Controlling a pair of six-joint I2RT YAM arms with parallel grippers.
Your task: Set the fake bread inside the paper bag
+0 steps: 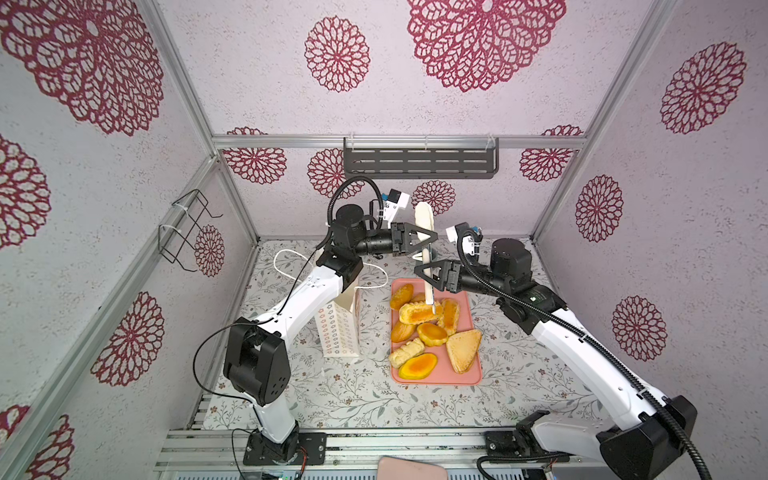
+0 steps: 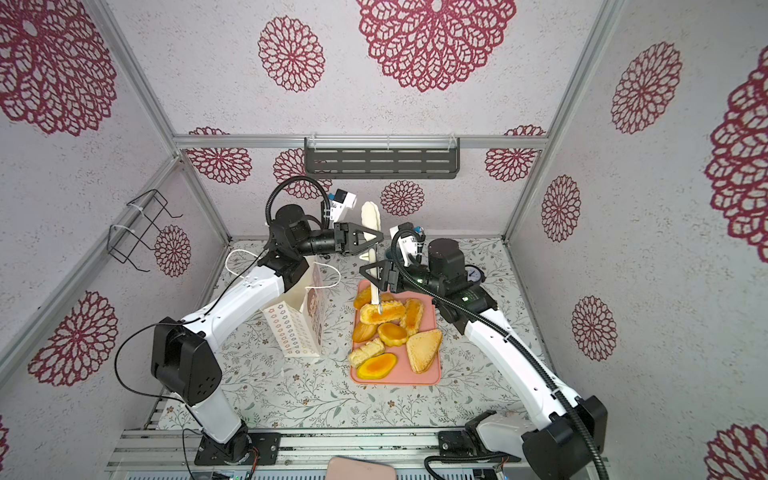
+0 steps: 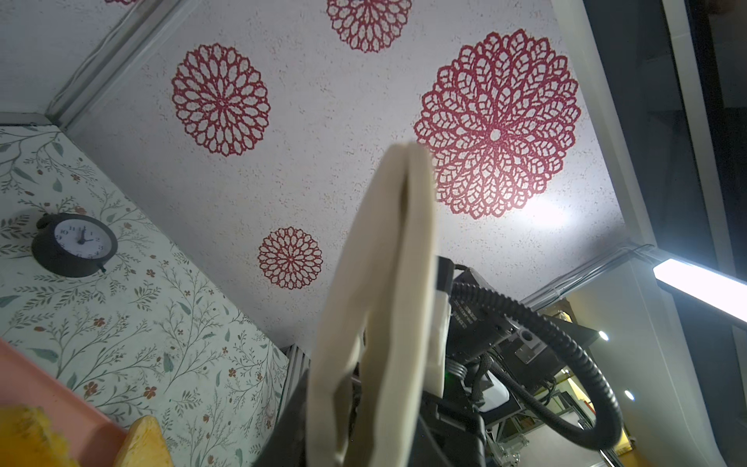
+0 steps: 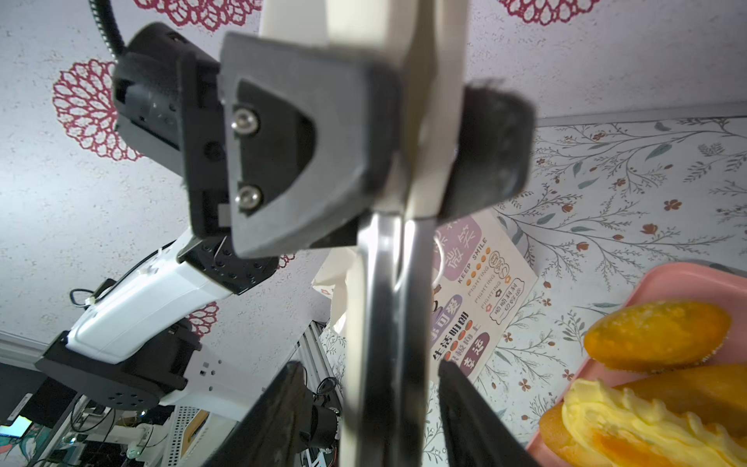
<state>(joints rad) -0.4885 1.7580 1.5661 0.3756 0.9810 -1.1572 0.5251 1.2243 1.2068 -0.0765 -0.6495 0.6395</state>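
Several golden pieces of fake bread lie on a pink tray, among them a tan triangle. The white paper bag stands upright left of the tray, partly under my left arm. My left gripper is shut on the cream handle of a pair of tongs. The tongs hang with their metal tips in the air. My right gripper stands open around the tongs' metal arms, with a gap on one side.
A black clock sits on the table behind my right arm. A wire rack hangs on the left wall. A dark shelf is on the back wall. A pink object lies at the front rail.
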